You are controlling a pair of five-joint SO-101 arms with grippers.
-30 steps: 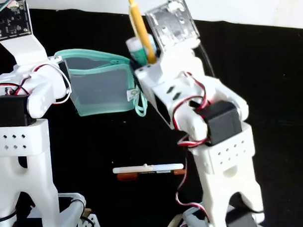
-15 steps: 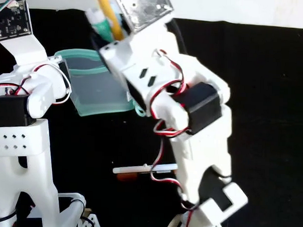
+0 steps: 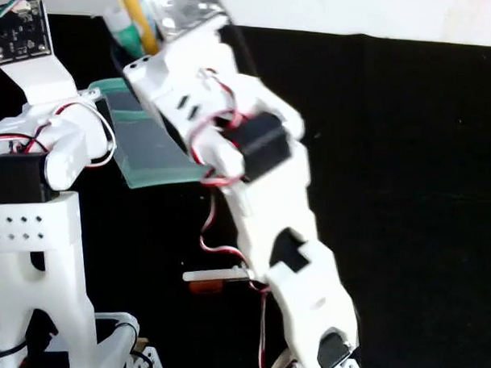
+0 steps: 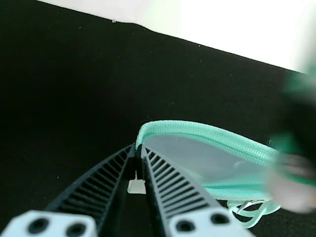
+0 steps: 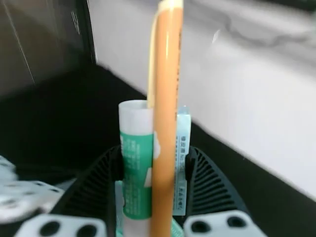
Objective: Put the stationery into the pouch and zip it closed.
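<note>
Black table (image 3: 406, 198); at lower centre of the high view a white pen (image 3: 214, 274) and an orange marker (image 3: 203, 286) lie side by side, their right ends hidden behind the right arm (image 3: 269, 201); the same arm covers the right part of the pouch (image 3: 153, 161). Right arm slants toward the upper left; right gripper (image 5: 154, 154) pinches a yellow pencil (image 5: 165, 113) and a green-and-white glue stick (image 5: 136, 163), both upright, above the pouch. Left gripper (image 4: 138, 148) is pressed together on the pouch's end, holding it up at upper left. Pouch: teal zip edge, translucent mesh side, teal loop dangling.
</note>
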